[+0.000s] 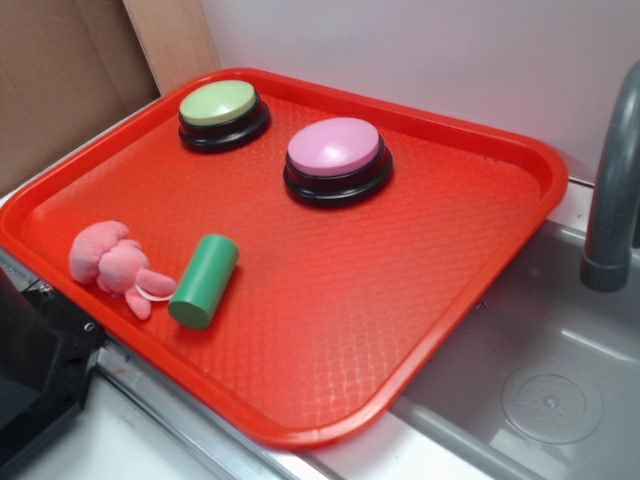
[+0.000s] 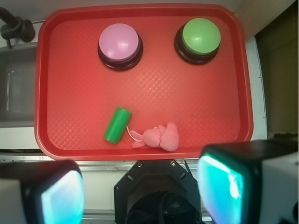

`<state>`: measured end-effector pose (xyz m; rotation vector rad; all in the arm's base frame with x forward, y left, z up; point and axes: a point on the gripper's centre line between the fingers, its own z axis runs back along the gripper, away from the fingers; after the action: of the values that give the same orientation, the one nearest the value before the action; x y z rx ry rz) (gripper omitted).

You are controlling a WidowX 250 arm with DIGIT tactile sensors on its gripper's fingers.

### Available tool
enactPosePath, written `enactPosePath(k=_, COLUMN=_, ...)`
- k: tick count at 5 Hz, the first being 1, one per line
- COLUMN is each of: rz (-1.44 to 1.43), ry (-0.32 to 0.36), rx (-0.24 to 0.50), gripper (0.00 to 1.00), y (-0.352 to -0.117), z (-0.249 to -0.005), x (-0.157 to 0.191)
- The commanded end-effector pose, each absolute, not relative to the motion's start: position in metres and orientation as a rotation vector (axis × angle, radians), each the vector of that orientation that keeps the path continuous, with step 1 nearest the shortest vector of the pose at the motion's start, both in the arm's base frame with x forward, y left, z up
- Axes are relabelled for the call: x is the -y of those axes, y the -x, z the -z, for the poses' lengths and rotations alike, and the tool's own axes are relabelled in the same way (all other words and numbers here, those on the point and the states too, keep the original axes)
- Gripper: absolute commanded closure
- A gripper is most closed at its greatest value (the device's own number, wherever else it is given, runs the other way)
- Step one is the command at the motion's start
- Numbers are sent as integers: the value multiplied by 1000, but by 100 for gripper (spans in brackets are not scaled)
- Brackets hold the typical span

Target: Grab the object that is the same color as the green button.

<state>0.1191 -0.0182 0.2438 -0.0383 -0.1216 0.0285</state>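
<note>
Green cylinder lay on its side on red tray, touching pink plush toy. Green button far. Gripper spread wide, empty, above the tray's near edge.

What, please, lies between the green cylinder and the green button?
Only bare red tray separates green cylinder from green button, clearest in the wrist view.

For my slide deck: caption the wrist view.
Open gripper above red tray holding green cylinder, pink plush, two buttons.
</note>
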Motion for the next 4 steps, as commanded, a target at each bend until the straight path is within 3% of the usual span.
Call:
enactPosePath(k=1, rz=-28, ry=38, rx=122, gripper=0, y=-119, z=-244, x=18)
enactPosePath(k=4, rz=-409, ry=177, rx=169, gripper=0, y=-139, z=-167, x=34)
